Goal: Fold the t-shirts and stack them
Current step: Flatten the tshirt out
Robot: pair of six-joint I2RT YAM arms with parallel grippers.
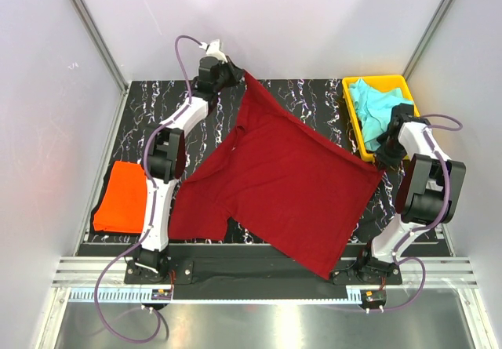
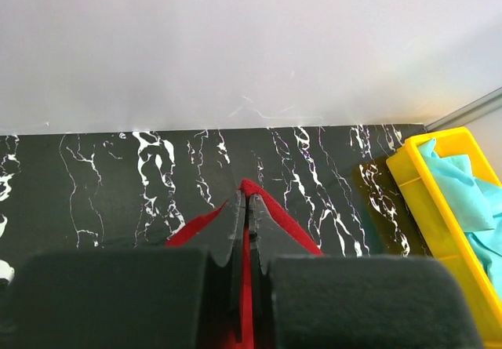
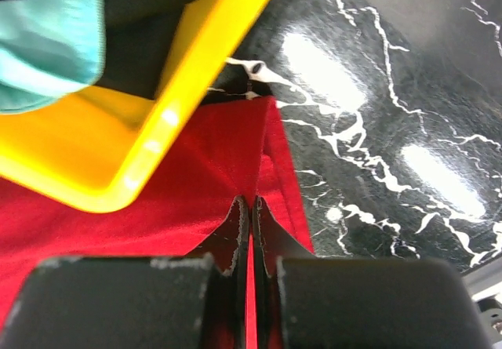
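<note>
Left claw and right claw each pinch shut on a corner of the dark red t-shirt, stretched over the bench. Spreading seems underway; next, lay it flat before folding.

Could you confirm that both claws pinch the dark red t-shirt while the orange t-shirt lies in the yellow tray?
Only the tray part is wrong: top external shows the orange t-shirt at the table's left edge, beside the left arm.
</note>
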